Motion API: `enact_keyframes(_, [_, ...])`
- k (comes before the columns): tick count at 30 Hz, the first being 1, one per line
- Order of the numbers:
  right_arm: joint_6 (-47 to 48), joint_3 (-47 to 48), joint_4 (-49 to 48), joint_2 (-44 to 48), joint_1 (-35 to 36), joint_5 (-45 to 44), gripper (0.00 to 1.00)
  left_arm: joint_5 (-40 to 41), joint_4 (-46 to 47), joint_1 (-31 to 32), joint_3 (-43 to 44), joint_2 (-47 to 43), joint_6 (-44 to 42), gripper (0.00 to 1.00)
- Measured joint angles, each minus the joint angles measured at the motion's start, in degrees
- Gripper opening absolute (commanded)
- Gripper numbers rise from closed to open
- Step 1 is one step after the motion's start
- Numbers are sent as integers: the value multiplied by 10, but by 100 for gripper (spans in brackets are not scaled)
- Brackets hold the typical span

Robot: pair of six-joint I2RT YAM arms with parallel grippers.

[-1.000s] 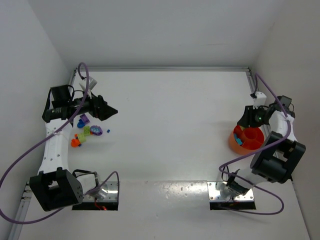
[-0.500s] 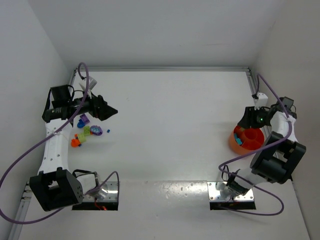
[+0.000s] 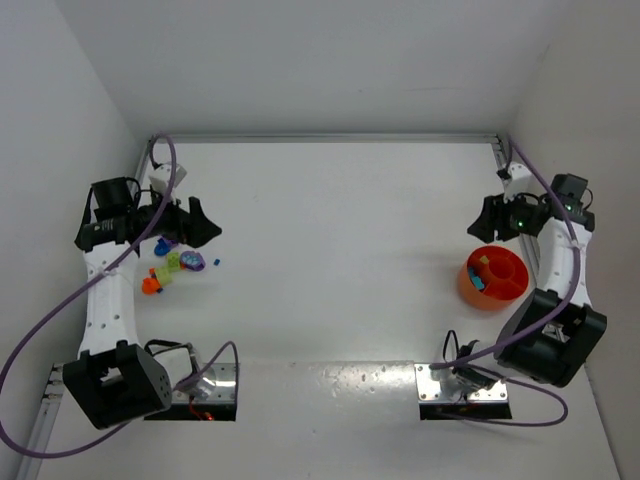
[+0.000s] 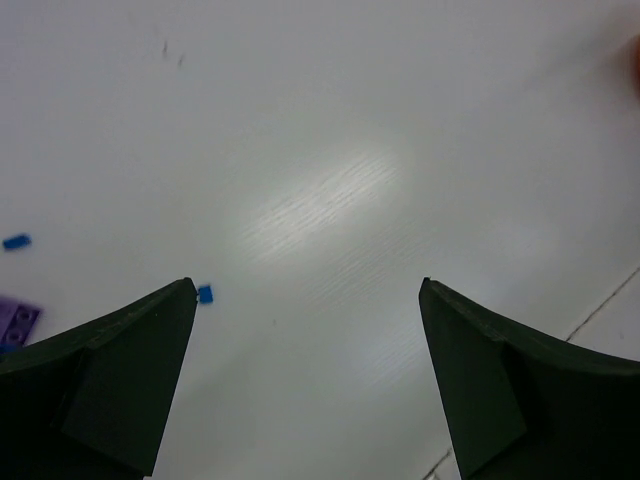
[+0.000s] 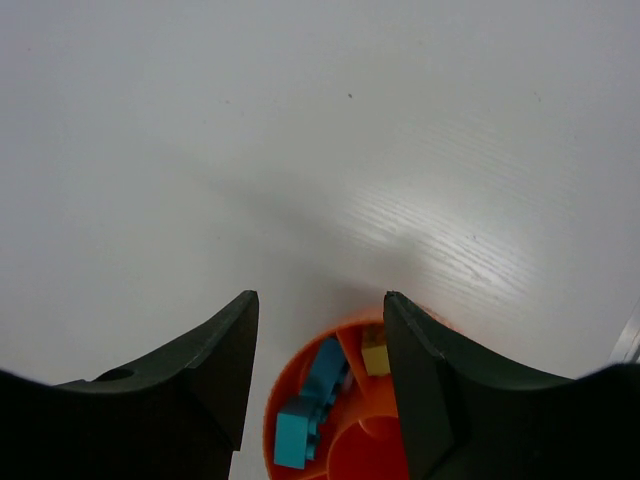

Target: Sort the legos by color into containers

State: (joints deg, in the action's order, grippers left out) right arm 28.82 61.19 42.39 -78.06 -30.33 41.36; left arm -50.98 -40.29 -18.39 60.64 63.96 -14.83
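The legos lie in a loose cluster at the left of the table: a purple one (image 3: 167, 240), a yellow-green one (image 3: 171, 264), an orange one (image 3: 150, 285) and a blue one (image 3: 193, 262). My left gripper (image 3: 208, 228) hovers just right of them, open and empty (image 4: 307, 285); a tiny blue brick (image 4: 205, 294) lies by its left fingertip. The orange bowl (image 3: 493, 278) with dividers stands at the right, holding teal bricks (image 5: 310, 400) and a yellow one (image 5: 375, 357) in separate compartments. My right gripper (image 5: 320, 296) is open and empty above the bowl's far edge (image 5: 365, 450).
White walls close in the table on the left, back and right. Purple cables loop from both arms. Metal base plates (image 3: 205, 385) sit at the near edge. Another small blue brick (image 4: 16, 241) and a purple one (image 4: 15, 320) lie left of my left fingers.
My right gripper has lifted off the bowl toward the back and its jaws have spread wider. My left gripper has drawn back a little to the left.
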Motion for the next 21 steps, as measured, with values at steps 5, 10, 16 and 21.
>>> enact_keyframes(5, [-23,15,4,-2,99,-9,54,94,-92,-37,-2,18,-72,88])
enact_keyframes(10, [-57,24,2,-40,199,-22,54,223,-119,-76,-3,50,-95,79])
enact_keyframes(16, [-87,57,2,-89,264,-44,54,316,-105,-76,-19,82,-113,79])
enact_keyframes(21, [-91,96,15,-106,289,-66,55,351,-85,-80,-20,159,-150,73])
